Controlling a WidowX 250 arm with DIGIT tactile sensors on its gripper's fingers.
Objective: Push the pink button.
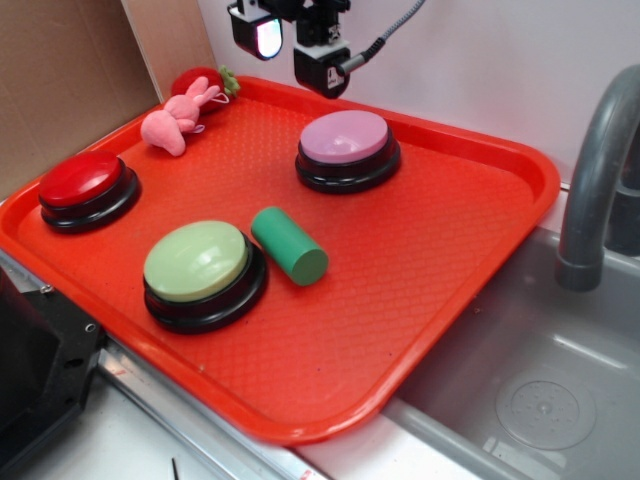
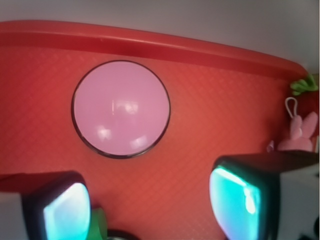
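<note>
The pink button [image 1: 346,143] sits in the upper middle of the exterior frame, on the far part of the red tray [image 1: 430,260], its pale lilac dome resting on a black base. The gripper [image 1: 290,45] hangs above it at the top of the frame, slightly to the left of the button's centre and clear of the dome — no contact shows. In the wrist view the button [image 2: 121,108] lies in the upper left of centre, seen from straight above as a full round disc, while the two fingers [image 2: 240,200] stand at the lower corners of the frame, spread wide with bare tray floor between them. The button is therefore ahead of the fingertips in that view, not between them.

Elsewhere on the tray, a red button [image 1: 85,185] is at the left edge, a light-green button [image 1: 200,268] lies lower left of centre, and a green cylinder [image 1: 288,245] lies on its side just beside it, to its right. A small pink plush bunny [image 1: 178,118] rests near the tray's upper left corner, against what looks like a toy strawberry [image 1: 200,80] — it is partly hidden, so that is uncertain. A grey faucet [image 1: 600,170] and sink [image 1: 540,400] fill the right side.
</note>
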